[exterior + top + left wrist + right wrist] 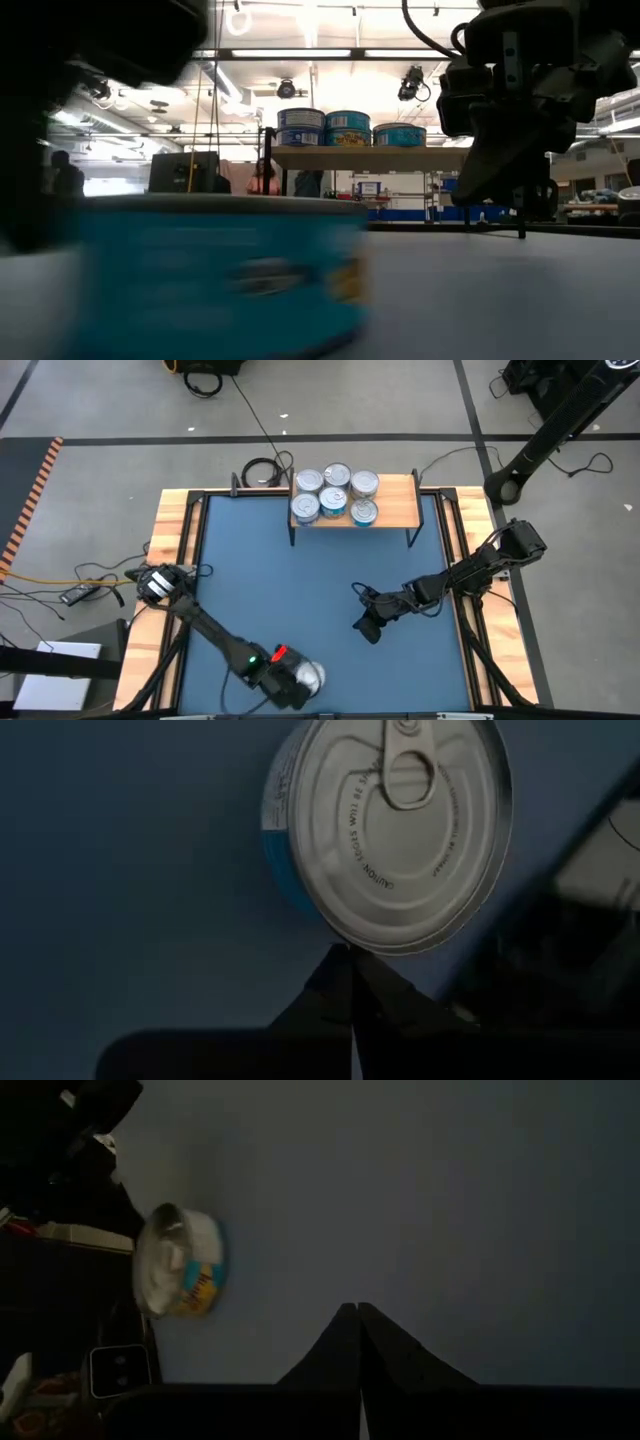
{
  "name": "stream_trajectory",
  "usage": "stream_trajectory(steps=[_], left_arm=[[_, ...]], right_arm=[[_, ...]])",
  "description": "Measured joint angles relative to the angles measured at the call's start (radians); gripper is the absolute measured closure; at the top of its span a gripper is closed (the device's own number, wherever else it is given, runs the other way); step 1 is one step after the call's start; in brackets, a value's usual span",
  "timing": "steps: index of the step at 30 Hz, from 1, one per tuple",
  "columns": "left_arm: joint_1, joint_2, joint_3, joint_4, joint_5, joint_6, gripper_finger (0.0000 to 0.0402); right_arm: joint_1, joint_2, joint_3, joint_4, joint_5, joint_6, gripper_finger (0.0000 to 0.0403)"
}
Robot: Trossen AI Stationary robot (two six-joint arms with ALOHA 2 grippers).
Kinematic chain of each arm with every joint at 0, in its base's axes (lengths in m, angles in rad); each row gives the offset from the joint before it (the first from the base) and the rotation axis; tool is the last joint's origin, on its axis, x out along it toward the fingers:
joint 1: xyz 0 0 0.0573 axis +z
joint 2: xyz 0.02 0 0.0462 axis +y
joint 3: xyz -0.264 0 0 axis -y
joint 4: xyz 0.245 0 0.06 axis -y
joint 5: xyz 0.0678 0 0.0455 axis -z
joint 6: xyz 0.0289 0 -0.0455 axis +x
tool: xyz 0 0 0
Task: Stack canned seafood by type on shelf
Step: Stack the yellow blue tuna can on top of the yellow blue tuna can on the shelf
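Observation:
One can of seafood (313, 675) with a silver pull-tab lid (390, 830) and a teal-blue side stands on the blue table near its near edge. It shows large and blurred in the low view (210, 270). My left gripper (348, 952) is shut, its tips at this can's rim. Several more cans (335, 495) stand on the light-wood shelf (400, 510) at the far edge. My right gripper (362, 628) hangs shut over bare table right of the middle, touching nothing (358, 1310). My left gripper has its shut fingertips (340, 960) against the can's rim (345, 938), at the edge of the lid. The fingers slant down at it from the table's left side. The can stands flat on the table, lid up.
Wooden strips (175, 540) edge the table on the left and right. A coiled cable (262, 470) lies behind the shelf's left end. The blue table (290, 580) lies bare between the shelf and both grippers.

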Motion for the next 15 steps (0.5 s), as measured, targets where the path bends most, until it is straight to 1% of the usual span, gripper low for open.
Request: stream_trajectory(steps=[5, 8, 13, 15], left_arm=[[0.122, 0.0, -0.005, -0.005, -0.036, 0.176, 0.0401], [0.2, 0.0, -0.012, -0.01, -0.05, 0.276, 0.0401], [0.33, 0.0, -0.013, 0.009, -0.059, 0.412, 0.0401], [0.375, 0.0, -0.013, 0.028, -0.019, 0.447, 0.0401]], right_arm=[[-0.018, -0.002, 0.0, -0.001, -0.032, 0.001, 0.0401], [-0.048, -0.024, 0.0, -0.021, -0.049, 0.008, 0.0401], [-0.138, -0.131, 0.0, -0.122, -0.048, -0.013, 0.0401], [-0.176, -0.194, 0.0, -0.161, -0.048, -0.035, 0.0399]])
